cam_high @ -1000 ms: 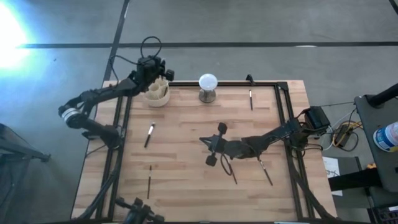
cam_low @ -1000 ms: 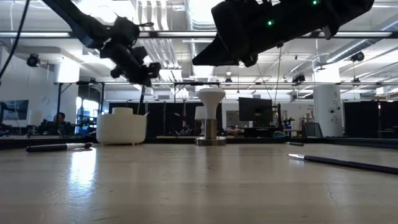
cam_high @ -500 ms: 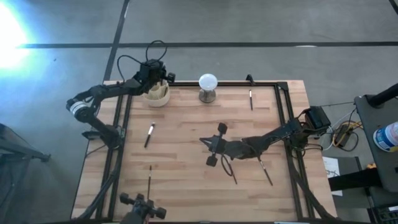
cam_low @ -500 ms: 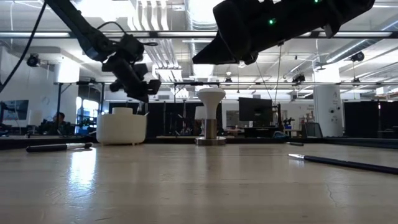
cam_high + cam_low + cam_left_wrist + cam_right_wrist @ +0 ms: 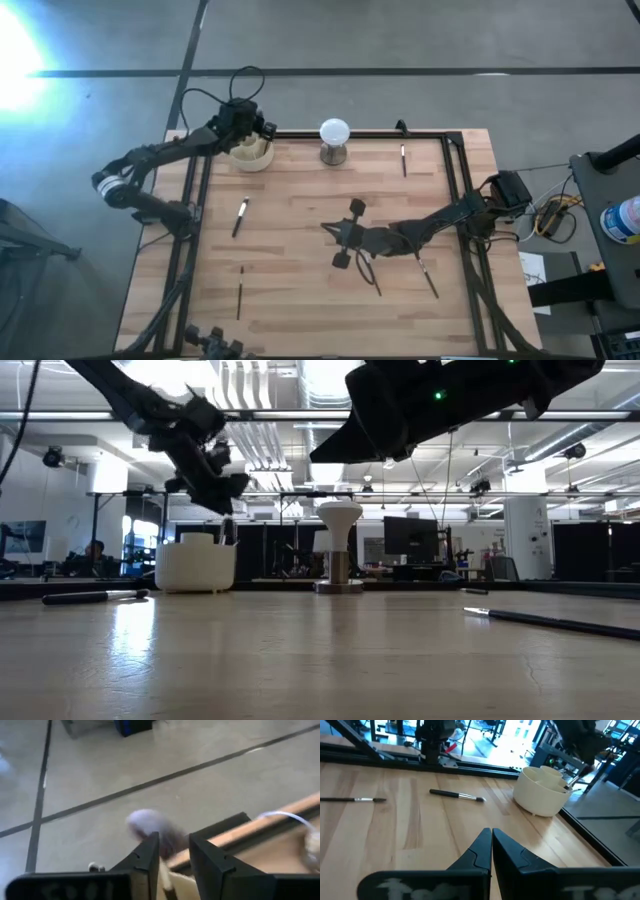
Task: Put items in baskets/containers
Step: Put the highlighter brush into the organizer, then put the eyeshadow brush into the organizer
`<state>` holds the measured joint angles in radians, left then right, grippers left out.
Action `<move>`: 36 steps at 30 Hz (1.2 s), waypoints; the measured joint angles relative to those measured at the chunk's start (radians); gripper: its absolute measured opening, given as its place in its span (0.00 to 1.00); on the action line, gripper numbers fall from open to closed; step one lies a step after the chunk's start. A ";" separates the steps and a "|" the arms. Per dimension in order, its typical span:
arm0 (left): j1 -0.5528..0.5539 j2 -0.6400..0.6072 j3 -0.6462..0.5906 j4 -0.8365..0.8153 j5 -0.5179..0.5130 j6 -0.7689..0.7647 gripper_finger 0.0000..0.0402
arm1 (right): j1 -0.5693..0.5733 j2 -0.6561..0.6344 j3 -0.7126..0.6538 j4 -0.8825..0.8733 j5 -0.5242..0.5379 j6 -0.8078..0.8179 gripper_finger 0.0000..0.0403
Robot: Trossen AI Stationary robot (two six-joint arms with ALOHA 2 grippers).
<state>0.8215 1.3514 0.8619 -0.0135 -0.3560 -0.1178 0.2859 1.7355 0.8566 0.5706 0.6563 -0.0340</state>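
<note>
Left gripper (image 5: pixel 262 130) over cup (image 5: pixel 252 153), fingers partly open; right gripper (image 5: pixel 491 836) mid-worktop, fingers together.

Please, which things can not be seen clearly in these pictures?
- Inside of the cup: the left gripper covers it in the high view; its wall hides it in the low view.
- Brush at the left gripper: left wrist view is blurred.
- Brush tip: too small, high view.
- Right gripper: shut, empty.

White ball stand (image 5: pixel 334 140) is near the cup (image 5: pixel 252 154); right gripper over table centre (image 5: pixel 300 215).
</note>
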 joint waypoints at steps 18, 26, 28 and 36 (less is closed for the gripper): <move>-0.546 -0.339 -0.482 0.531 0.001 0.000 0.00 | 0.152 -0.294 -0.130 -0.341 0.267 0.180 0.02; -0.727 -0.337 -0.689 0.846 0.000 0.007 0.00 | 0.210 -0.468 -0.300 -0.455 0.271 0.465 0.02; -0.747 -0.334 -0.708 0.863 0.000 0.006 0.00 | 0.216 -0.510 -0.335 -0.505 0.271 0.536 0.02; -0.764 -0.312 -0.732 0.874 0.000 0.008 0.00 | 0.157 -0.643 -0.432 -0.780 0.316 0.861 0.04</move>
<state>0.0574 1.0393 0.1295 0.8603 -0.3561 -0.1093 0.4433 1.0923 0.4251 -0.2096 0.9724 0.8266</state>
